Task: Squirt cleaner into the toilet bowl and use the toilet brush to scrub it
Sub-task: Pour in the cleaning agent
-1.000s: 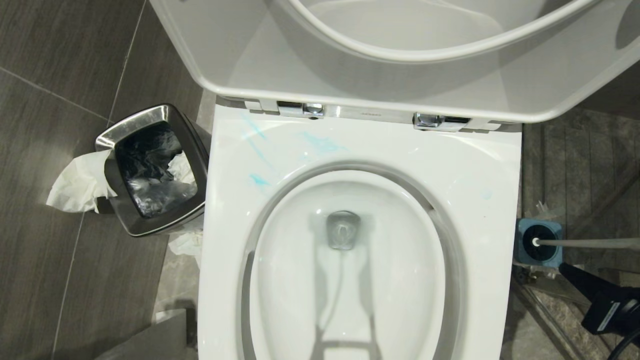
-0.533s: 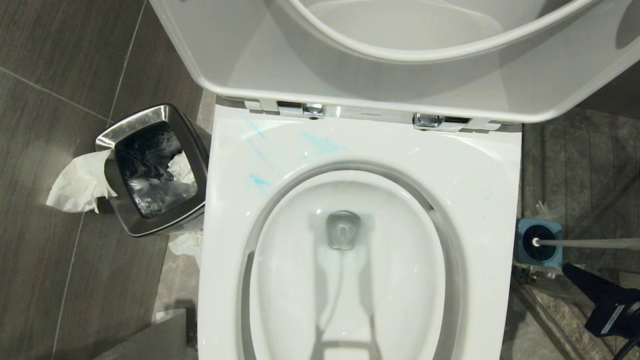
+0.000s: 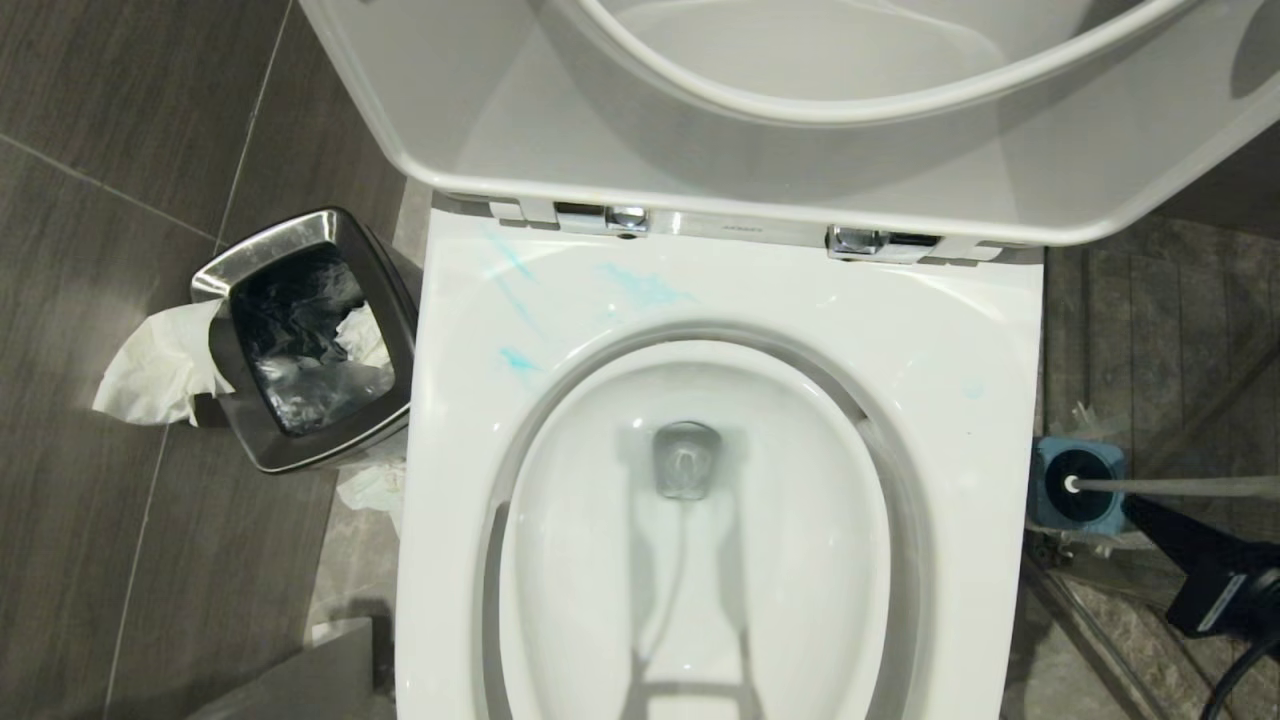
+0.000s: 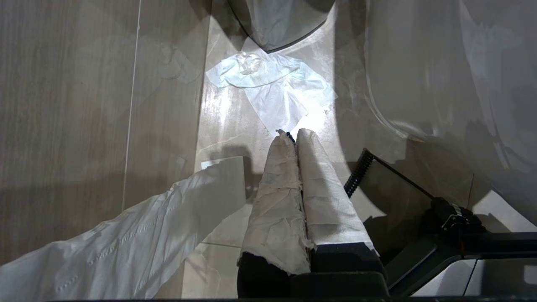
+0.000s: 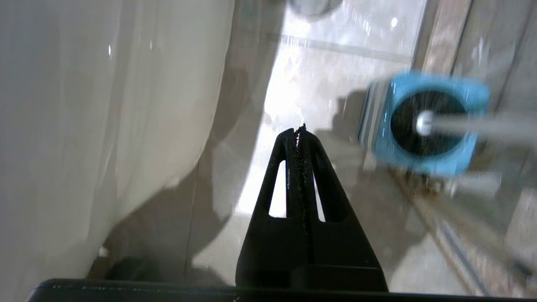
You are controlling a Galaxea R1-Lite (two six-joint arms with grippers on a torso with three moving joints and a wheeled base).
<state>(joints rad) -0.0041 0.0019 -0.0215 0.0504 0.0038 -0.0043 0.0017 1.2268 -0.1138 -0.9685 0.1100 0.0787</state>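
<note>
The white toilet bowl (image 3: 980, 340) fills the middle of the head view, seat and lid raised. Pale blue smears of cleaner (image 3: 645, 288) streak the back left of its rim. To the bowl's right, the toilet brush (image 3: 1180, 486) stands in a blue square holder (image 3: 1045, 500); its black head sits inside and its grey handle reaches right. My right gripper (image 3: 1140, 505) is shut and empty, with its tip just beside the holder (image 5: 423, 126), near the handle (image 5: 482, 126). My left gripper (image 4: 295, 133) has paper-wrapped fingers, is shut, and hangs low over the floor beside the bowl's base (image 4: 440, 63).
A steel waste bin (image 3: 240, 275) with a black liner stands left of the bowl, and white tissue (image 3: 160, 365) hangs over its side. Crumpled tissue (image 4: 272, 88) lies on the floor tiles ahead of the left gripper. A white paper strip (image 4: 126, 243) is beside it.
My right gripper has barely moved, and its tip is still just beside the brush holder. The bowl, brush and bin have not moved.
</note>
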